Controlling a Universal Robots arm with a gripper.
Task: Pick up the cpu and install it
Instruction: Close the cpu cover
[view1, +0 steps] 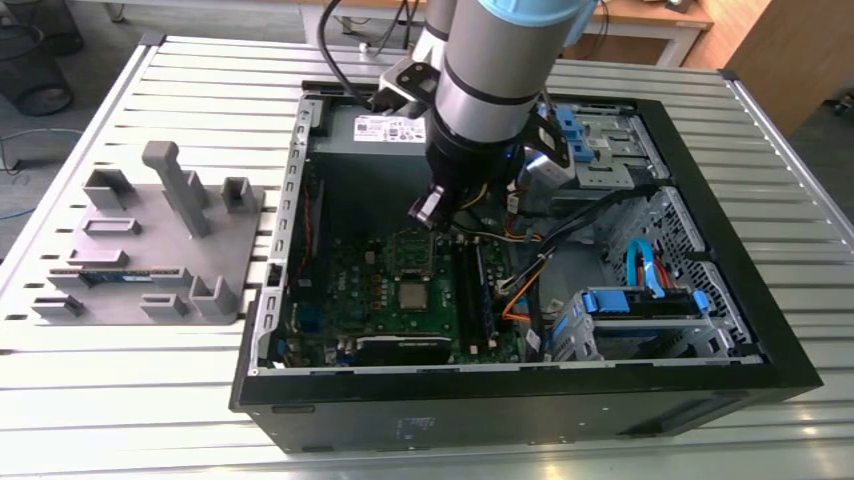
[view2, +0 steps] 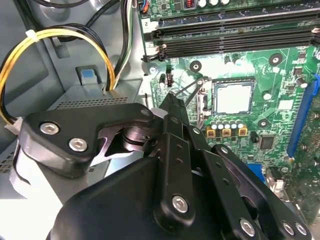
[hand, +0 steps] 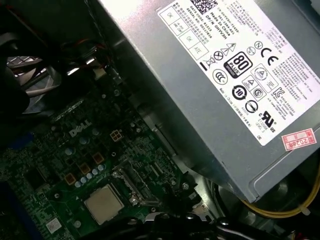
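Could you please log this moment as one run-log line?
cpu: in socket on motherboard | tool: over motherboard, apart from cpu

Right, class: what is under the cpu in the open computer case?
The cpu lies flat in a metal-framed socket on the green circuit board. Whatever sits directly beneath it is covered by its metal top.

The arm (view1: 491, 75) stands nearly upright, wrist down, its hand (view1: 429, 210) pointing downward.
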